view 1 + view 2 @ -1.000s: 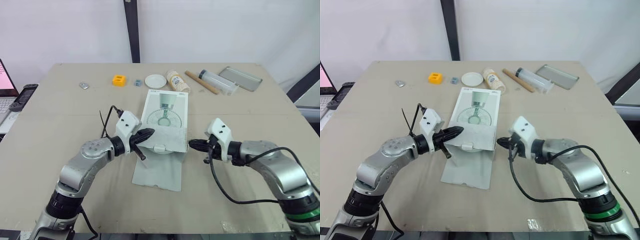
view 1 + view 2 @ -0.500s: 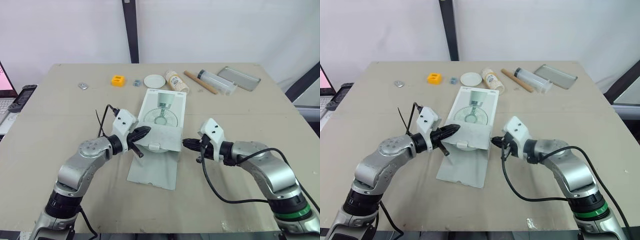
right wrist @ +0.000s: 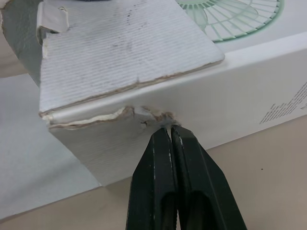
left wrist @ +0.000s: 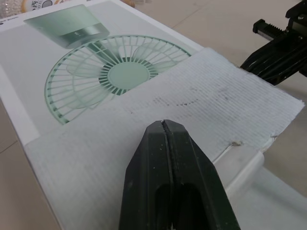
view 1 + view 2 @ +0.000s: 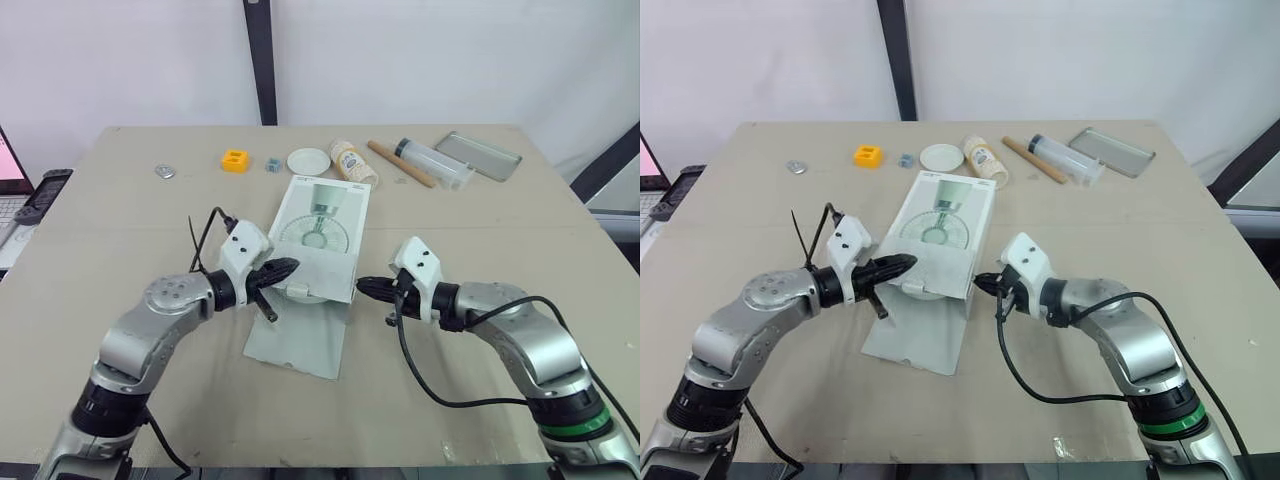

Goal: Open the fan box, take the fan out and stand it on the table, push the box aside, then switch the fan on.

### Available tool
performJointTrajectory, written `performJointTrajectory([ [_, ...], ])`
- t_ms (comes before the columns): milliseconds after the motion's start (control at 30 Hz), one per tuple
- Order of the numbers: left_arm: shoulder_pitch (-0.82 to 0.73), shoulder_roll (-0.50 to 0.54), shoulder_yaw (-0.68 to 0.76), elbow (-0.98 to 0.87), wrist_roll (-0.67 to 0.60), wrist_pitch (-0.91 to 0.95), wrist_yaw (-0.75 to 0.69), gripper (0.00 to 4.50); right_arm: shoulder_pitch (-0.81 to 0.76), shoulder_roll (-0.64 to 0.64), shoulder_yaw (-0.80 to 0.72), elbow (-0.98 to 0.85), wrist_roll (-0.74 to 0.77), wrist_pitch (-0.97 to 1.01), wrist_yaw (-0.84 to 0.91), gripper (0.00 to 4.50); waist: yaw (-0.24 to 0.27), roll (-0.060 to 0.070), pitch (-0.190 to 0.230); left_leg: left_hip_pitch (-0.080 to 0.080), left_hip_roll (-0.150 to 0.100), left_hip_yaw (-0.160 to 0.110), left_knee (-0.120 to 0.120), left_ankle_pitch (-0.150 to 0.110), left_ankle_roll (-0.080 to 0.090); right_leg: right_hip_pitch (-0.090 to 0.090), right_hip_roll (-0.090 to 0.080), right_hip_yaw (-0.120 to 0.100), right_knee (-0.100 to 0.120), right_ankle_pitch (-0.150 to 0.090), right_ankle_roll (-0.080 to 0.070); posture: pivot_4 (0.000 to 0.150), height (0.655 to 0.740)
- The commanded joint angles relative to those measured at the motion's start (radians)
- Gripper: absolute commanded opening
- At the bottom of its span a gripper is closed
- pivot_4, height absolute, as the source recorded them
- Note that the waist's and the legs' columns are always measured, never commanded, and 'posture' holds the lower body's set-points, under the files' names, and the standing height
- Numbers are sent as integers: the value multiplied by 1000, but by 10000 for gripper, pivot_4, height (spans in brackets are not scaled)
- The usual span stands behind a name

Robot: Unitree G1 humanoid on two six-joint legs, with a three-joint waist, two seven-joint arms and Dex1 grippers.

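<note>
Both closed: left tool (image 5: 284,267), right tool (image 5: 366,286) flanking fan box (image 5: 322,232).

— Where is the fan box (image 5: 322,232)?
— Flat on the middle of the table (image 5: 120,230), its long way running near to far. It is white, with a green fan pictured on top
— Open or shut?
— Open at the near end: one ridged flap (image 5: 322,270) is folded back over the top, and the long flap (image 5: 297,340) is spread flat on the table, nearer still

Beige table (image 5: 100,220) before a white wall (image 5: 450,60), dark upright post (image 5: 258,60) behind
</note>
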Motion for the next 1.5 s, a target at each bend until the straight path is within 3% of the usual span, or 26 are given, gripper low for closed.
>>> performJointTrajectory([
  [33, 5, -13, 7, -3, -2, -7, 6, 0, -13, 13, -4, -9, -2, -25, -2, 559, 0, 0, 0, 0, 0, 0, 0, 0, 0, 0, 0, 0, 0, 0, 0, 1500, 7400],
  [633, 14, -41, -10, 31, 25, -19, 12, 0, -209, 130, -73, 30, 53, -89, -6, 559, 0, 0, 0, 0, 0, 1, 0, 0, 0, -1, 0, 0, 1, 0, 0, 1500, 7400],
  [967, 21, -46, -8, 15, 24, -17, 24, 0, -109, 66, 65, -19, 32, -35, 60, 559, 0, 0, 0, 0, 0, 0, 0, 0, 0, 0, -1, 0, 1, 0, 0, 1500, 7400],
  [1500, -5, 65, -15, -79, -20, -3, -100, 0, -88, 86, 78, 20, 9, -75, 35, 559, 0, 0, 0, 0, 0, 0, 0, 0, 0, 0, -1, 0, 0, 0, 0, 1500, 7400],
])
